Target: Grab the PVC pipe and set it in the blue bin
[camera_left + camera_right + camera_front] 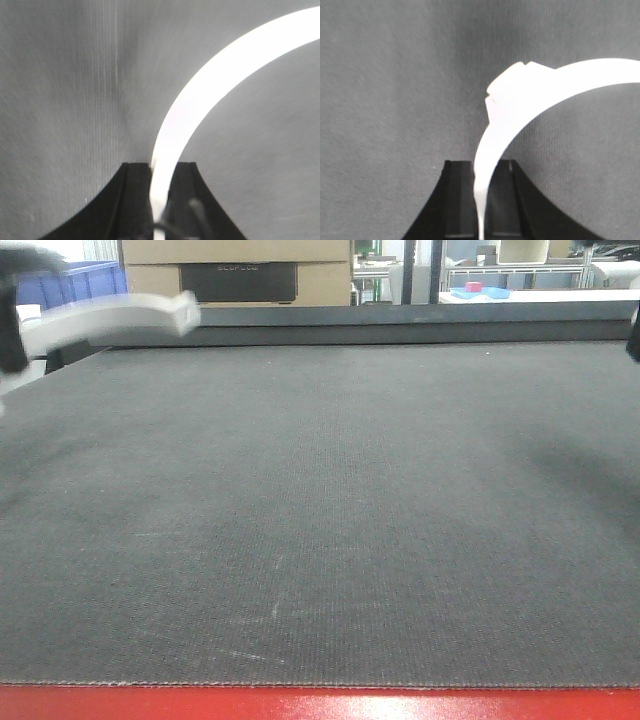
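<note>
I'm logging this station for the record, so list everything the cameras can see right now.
table mat: one, grey, fills the front view.
table edge: one, red, along the bottom.
blue bin: one, blue, far back left.
cardboard box: one, tan, back centre-left.
tray: one, blue, far back right, something red on it.
PVC pipe: one, white, curved, upper left.
second curved piece: one, white, right wrist view.
left gripper: one, black, shut on the PVC pipe.
right gripper: one, black, shut on the second curved piece.

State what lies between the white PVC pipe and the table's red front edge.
Only bare grey mat, seen in the front view, between PVC pipe and red edge.
</note>
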Controlling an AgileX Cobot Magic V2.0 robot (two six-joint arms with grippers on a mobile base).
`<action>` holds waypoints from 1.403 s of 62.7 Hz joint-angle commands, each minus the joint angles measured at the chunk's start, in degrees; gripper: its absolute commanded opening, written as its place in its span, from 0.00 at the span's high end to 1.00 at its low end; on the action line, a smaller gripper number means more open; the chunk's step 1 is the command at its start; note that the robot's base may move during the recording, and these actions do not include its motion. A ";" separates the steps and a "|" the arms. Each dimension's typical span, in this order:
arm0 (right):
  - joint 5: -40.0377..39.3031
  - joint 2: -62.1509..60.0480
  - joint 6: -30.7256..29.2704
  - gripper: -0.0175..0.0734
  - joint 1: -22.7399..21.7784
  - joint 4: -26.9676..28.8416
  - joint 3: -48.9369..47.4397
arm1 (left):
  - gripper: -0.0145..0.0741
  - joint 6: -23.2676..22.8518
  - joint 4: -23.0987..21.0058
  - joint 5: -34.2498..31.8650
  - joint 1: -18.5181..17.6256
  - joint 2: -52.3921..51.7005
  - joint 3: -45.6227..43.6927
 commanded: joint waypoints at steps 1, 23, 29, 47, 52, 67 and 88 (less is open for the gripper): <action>-2.34 -2.23 -0.11 0.98 0.05 -0.54 -0.37 | 0.96 -0.45 -0.91 -4.31 -2.07 -3.81 1.21; -19.14 -11.62 -2.67 0.99 0.05 -0.54 9.66 | 0.96 -0.45 -2.15 -23.61 -5.97 -17.40 15.02; -26.54 -15.33 -2.67 0.99 0.05 -0.54 15.04 | 0.96 -0.45 -2.53 -29.59 -5.85 -21.29 20.76; -47.76 -28.50 -1.81 0.99 0.05 -0.43 32.21 | 0.96 -0.45 -2.66 -43.43 -5.12 -32.62 37.49; -47.19 -33.11 -1.81 0.99 0.05 -0.43 34.08 | 0.96 -0.57 -3.78 -44.58 -3.36 -35.71 40.37; -48.44 -46.40 -1.81 0.99 0.05 -3.01 37.32 | 0.96 -0.57 -5.52 -44.72 2.42 -44.47 42.54; -58.99 -50.74 -1.81 0.99 0.05 -3.68 37.30 | 0.96 -0.57 -7.40 -48.60 2.86 -50.47 42.15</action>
